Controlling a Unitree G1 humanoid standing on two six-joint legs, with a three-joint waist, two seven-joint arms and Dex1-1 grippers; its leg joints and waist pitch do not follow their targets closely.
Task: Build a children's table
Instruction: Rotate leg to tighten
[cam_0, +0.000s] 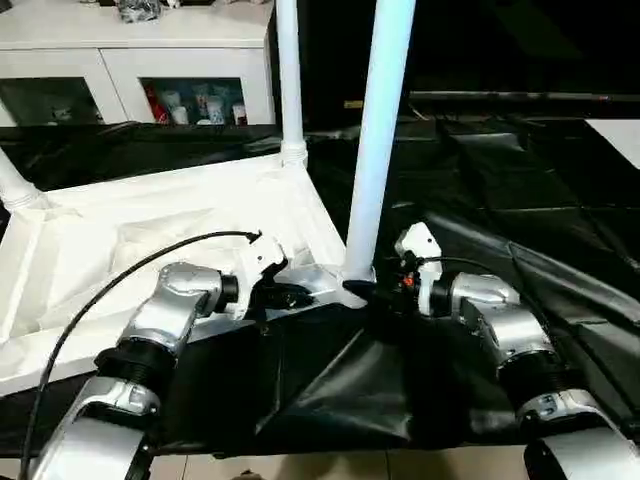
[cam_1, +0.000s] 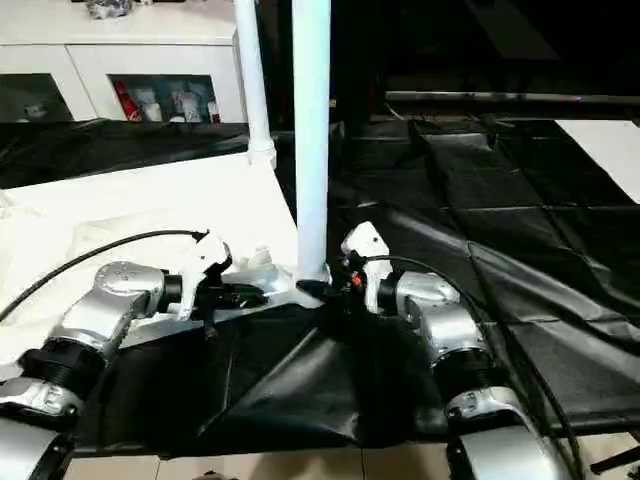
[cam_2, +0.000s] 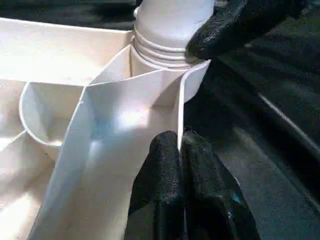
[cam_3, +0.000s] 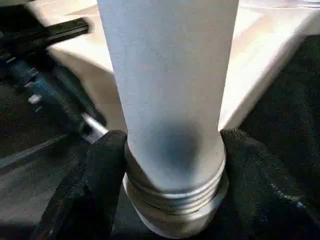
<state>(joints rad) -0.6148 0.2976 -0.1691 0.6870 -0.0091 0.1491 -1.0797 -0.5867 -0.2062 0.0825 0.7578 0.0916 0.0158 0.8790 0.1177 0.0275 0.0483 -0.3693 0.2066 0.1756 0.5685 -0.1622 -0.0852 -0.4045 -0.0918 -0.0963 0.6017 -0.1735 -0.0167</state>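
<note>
The left gripper (cam_2: 181, 165) pinches the upturned tabletop's (cam_0: 120, 235) thin, stiff near rim. The right gripper (cam_3: 172, 165) clasps the near-right leg (cam_0: 378, 140) low at its threaded base; smooth, light plastic probably slips higher up.

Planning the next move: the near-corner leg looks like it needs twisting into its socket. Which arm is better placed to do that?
Probably the right. The right gripper has a finger on each side of the leg just above its threaded base, while the left gripper is shut on the tabletop rim beside that corner, well placed to brace it.

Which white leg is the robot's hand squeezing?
The near corner leg, the one closest to the robot. The right gripper has a finger on each side of its base. The other two legs stand farther back, untouched.
</note>
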